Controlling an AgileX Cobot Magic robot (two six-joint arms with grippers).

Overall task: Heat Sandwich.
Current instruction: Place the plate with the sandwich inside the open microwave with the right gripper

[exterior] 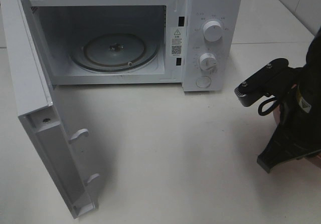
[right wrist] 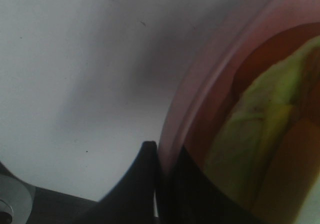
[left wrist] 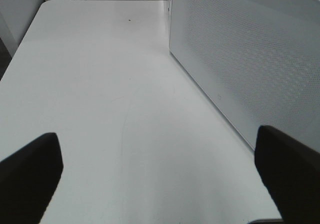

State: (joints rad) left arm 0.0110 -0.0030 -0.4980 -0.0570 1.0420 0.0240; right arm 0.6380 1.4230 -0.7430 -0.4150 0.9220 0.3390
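The sandwich (right wrist: 255, 134), pale bread with a yellow-green filling, lies on a round pink plate (right wrist: 210, 83) and shows only in the right wrist view, blurred and very close. My right gripper (right wrist: 159, 154) is shut on the plate's rim, one finger on each side of it. In the exterior high view the right arm (exterior: 291, 124) stands at the right edge and hides plate and sandwich. My left gripper (left wrist: 159, 171) is open above bare table, its dark fingers (left wrist: 30, 179) far apart with nothing between them.
A white microwave (exterior: 210, 33) stands at the back with its door (exterior: 45, 134) swung wide open toward the front left. Its glass turntable (exterior: 115, 51) is bare. Its perforated wall (left wrist: 250, 58) runs beside the left gripper. White table (exterior: 175, 159) stretches in front.
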